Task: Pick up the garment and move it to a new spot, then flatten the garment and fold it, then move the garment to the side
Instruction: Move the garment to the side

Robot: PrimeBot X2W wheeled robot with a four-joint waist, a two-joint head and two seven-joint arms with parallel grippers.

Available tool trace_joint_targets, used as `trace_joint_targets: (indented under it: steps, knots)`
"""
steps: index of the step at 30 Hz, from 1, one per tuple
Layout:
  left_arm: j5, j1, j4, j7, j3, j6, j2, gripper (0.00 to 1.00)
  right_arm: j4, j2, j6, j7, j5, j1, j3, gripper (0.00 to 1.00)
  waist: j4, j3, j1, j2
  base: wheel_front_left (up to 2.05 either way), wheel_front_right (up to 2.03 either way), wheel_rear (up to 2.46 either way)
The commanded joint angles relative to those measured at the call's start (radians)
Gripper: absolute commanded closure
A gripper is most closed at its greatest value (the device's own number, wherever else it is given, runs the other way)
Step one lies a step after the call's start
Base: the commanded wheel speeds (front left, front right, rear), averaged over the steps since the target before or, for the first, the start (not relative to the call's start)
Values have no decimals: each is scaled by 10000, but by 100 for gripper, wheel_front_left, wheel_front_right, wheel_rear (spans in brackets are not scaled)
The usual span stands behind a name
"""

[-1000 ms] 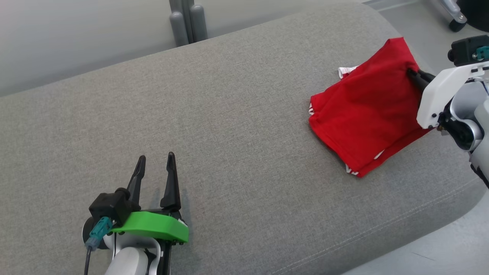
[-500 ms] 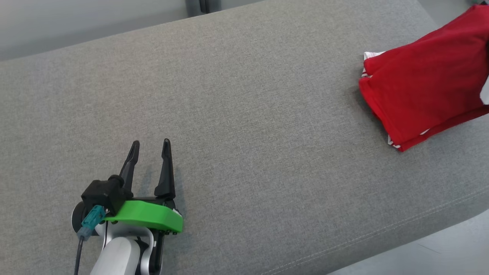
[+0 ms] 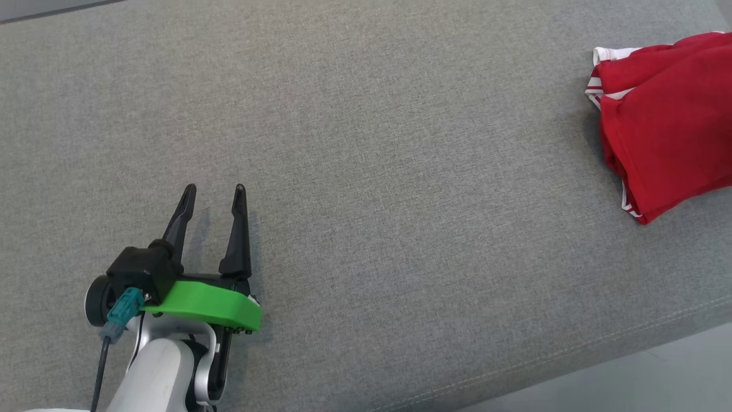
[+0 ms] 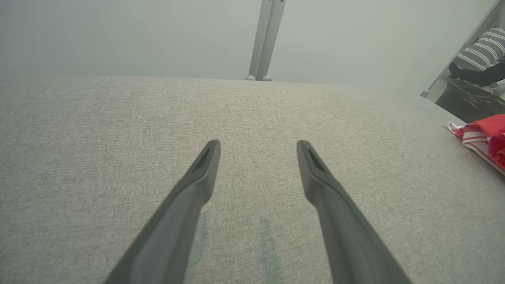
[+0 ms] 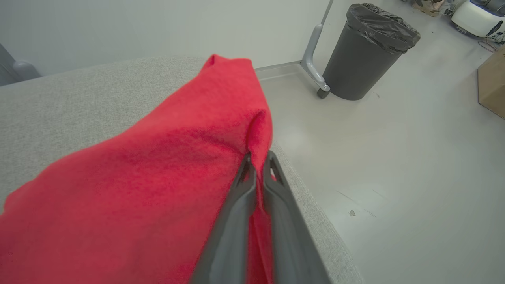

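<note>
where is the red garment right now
The red garment sits on the grey cushion at the far right of the head view, well away from the left gripper. In the right wrist view the right gripper is shut on its edge.

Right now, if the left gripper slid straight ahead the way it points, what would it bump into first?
Probably just the grey cushion itself: the left gripper aims its fingers slightly down at bare fabric. The red garment lies well off to its right.
</note>
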Motion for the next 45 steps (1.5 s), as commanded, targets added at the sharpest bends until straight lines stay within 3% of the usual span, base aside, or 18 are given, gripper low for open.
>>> trace_joint_targets:
  steps: [1,2,3,4,5,6,21,27,38,45]
  knots:
    - [61,-150,-55,9,27,57,100,0,92,-21,-6,-103,-43,-124,-84,100,139,274,0,0,0,0,0]
    - [86,-156,-88,44,26,56,140,0,146,-41,-6,-150,-105,-124,-142,100,149,333,0,0,0,0,0]
    - [106,-172,-130,73,19,72,173,0,181,-99,-6,-233,-178,-118,-196,93,164,391,0,0,0,0,0]
    - [105,-196,-166,92,18,81,205,0,205,-136,-6,-310,-262,-110,-249,60,175,450,0,0,0,0,0]
    - [109,-215,-204,115,13,86,227,0,226,-117,-6,-303,-333,-78,-300,45,182,499,0,0,0,0,0]
    - [123,-216,-235,147,5,90,240,0,232,-82,-6,-287,-402,-15,-356,0,190,533,0,0,0,0,0]
    - [61,-210,-368,169,21,232,356,0,243,163,-6,-342,-1239,416,-1461,0,6,510,0,0,0,0,0]
    - [-228,-279,-218,-56,-62,-16,156,0,200,367,-6,-733,-1523,165,-1424,0,-108,-115,0,0,0,0,0]
    - [-785,-139,633,-630,215,-186,-283,0,-1489,489,-6,-1081,-1407,778,-559,0,-124,-1831,0,0,0,0,0]
    - [-900,346,1399,-818,492,-18,-458,0,-2812,639,-6,-1229,-1348,1609,-109,0,113,-2869,0,0,0,0,0]
